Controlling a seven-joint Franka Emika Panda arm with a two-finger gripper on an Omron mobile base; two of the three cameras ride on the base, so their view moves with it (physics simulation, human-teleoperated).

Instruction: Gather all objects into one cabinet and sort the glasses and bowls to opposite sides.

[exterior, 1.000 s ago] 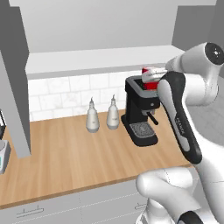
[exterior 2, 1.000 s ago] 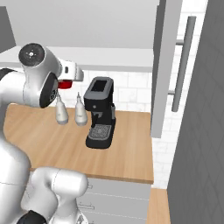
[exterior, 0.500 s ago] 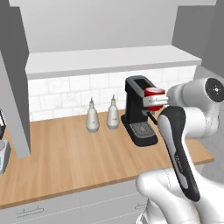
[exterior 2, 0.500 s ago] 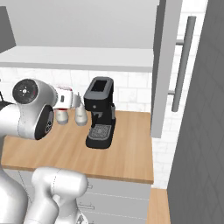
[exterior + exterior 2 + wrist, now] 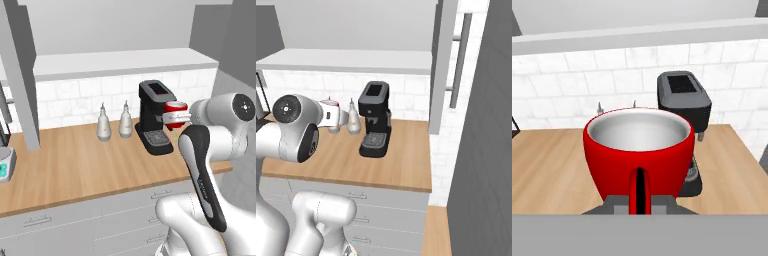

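Note:
A glossy red cup (image 5: 637,150) with a pale inside sits in my gripper (image 5: 639,204), which is shut on the cup's handle. In the left base view the red cup (image 5: 176,107) hangs above the counter, just right of the coffee machine, with the gripper (image 5: 172,118) under its rim. From the right, the gripper (image 5: 332,116) shows in front of the left bottle, the cup (image 5: 329,103) peeking above it. The cabinet's pale shelf (image 5: 125,62) runs above the tiled wall; its grey door (image 5: 442,65) with a long bar handle (image 5: 458,60) stands open at the right.
A black coffee machine (image 5: 155,118) stands on the wooden counter (image 5: 75,165), two pale bottles (image 5: 103,125) to its left. A small scale (image 5: 5,169) sits at the counter's left end. White drawers (image 5: 100,220) run below. Another grey door (image 5: 20,80) hangs at the left.
The arm has come down and away from the shelf with the red cup in its grip, from level with the coffee machine's top to about its middle.

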